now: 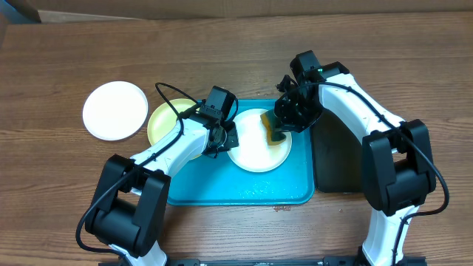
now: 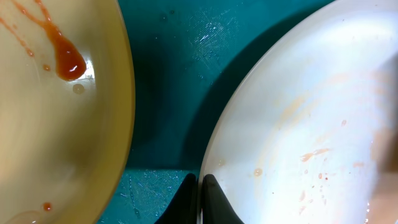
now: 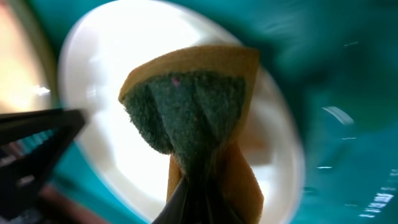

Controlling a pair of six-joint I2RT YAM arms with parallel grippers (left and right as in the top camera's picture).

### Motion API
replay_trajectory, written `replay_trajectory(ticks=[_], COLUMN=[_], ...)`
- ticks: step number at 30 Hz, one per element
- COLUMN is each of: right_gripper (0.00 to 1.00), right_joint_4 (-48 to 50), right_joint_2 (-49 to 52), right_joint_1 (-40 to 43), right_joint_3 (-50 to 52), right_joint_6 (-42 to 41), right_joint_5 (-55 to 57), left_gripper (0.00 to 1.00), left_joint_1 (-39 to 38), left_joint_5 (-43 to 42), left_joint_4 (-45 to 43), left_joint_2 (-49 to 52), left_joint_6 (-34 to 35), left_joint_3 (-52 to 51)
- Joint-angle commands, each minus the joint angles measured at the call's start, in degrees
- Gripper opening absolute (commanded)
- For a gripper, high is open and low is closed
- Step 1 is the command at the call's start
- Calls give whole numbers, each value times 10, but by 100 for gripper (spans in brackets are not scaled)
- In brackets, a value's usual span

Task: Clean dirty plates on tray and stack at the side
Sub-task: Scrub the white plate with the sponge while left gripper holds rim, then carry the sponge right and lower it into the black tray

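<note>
Pinching a sponge (image 3: 199, 118) between closed fingers, the right gripper (image 1: 281, 125) holds it on the white plate (image 1: 255, 154), near that plate's upper right rim. The sponge is yellow with a dark green scrub face, and it folds where the fingers squeeze it. The white plate lies in the middle of the tray (image 1: 222, 191) and carries faint orange smears. The left gripper (image 1: 222, 139) is clamped on this plate's left rim, with the edge caught between its fingertips (image 2: 214, 202). The yellow plate (image 1: 164, 122) lies partly over the tray's left rim, near the white plate but apart, and has a red sauce blob and streaks. A second white plate (image 1: 114, 111) lies on the table (image 1: 369, 44), just beside the yellow one. A black tray (image 1: 336, 162) lies along the tray's right side.
</note>
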State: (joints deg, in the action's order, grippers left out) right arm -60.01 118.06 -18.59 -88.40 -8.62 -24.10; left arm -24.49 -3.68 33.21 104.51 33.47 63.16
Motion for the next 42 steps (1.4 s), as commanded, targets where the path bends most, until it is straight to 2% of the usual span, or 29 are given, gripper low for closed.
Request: replay_trajectory(ticks=[1, 6, 12, 18, 25, 30, 35, 42], right_gripper=[4, 4, 4, 4, 4, 4, 4, 4], right_joint_4=[12, 62, 138, 156, 198, 179, 106, 58], right_joint_2=[-22, -22, -22, -22, -22, -23, -26, -30], right_joint_1=[-5, -5, -5, -9, -23, -11, 5, 37], right_joint_3=[-4, 35, 101, 115, 111, 70, 17, 13], right_joint_6=[16, 14, 11, 12, 12, 9, 10, 17], right_joint_5=[93, 94, 38, -94, -193, -202, -210, -241], left_gripper=[5, 5, 5, 5, 5, 5, 5, 6], left_joint_1=[-2, -2, -2, -2, -2, -2, -2, -2], left_joint_5=[-4, -4, -4, -4, -4, -4, -4, -4], left_joint_4=[2, 0, -1, -2, -2, -2, -2, -2], left_joint_2=[7, 7, 7, 7, 7, 7, 7, 7], left_joint_6=[-3, -3, -3, -3, -3, -3, -3, -5], left_joint_3=[7, 7, 7, 7, 6, 7, 7, 7])
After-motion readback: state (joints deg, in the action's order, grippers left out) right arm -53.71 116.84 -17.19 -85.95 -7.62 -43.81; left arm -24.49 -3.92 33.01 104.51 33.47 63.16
